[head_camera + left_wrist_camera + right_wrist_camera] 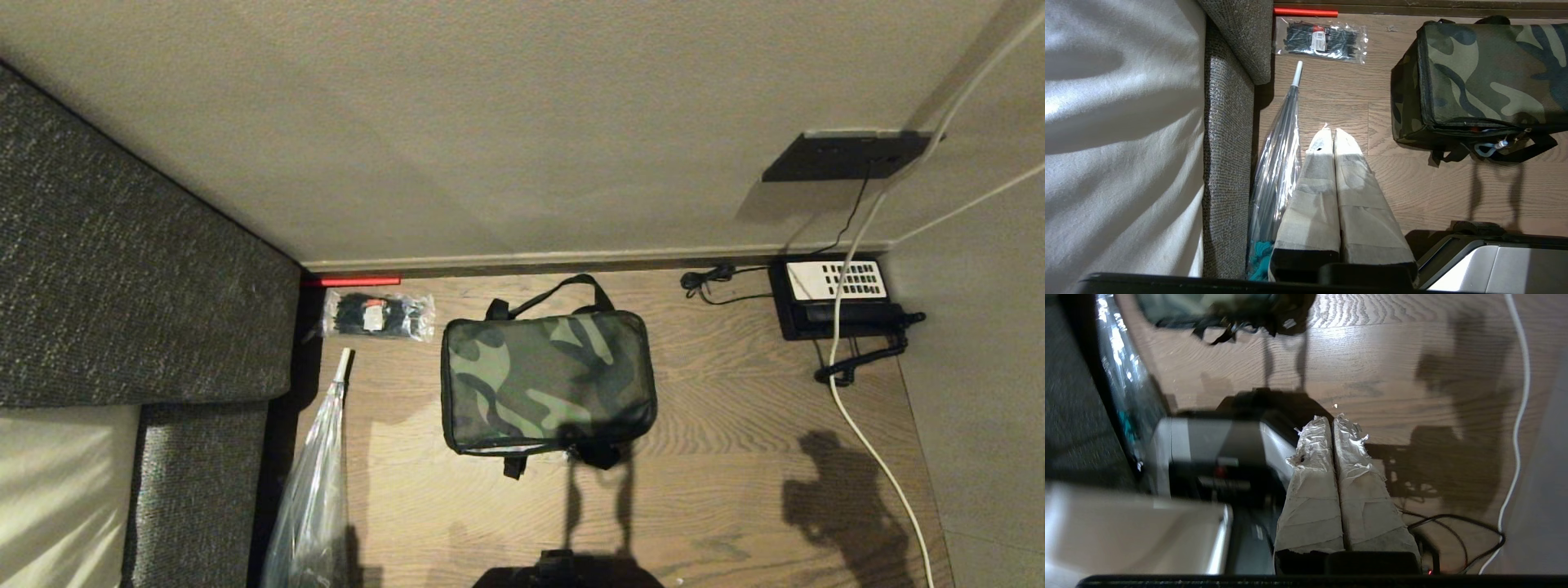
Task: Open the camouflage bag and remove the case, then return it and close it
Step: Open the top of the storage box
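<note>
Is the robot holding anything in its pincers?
No. The left pincer and right pincer are both shut on nothing, away from the soft green camouflage bag.

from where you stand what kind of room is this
Probably a hotel room or bedroom corner: a corded desk telephone on the wood floor, an upholstered bed base with white bedding, and the camouflage bag.

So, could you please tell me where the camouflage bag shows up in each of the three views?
Head view: the bag lies mid-picture on the wooden floor, zipped shut.
Left wrist view: the bag fills the upper right corner.
Right wrist view: only its blurred near edge shows along the top.
Shared landmark: the clear umbrella beside the sofa, in all three views.
</note>
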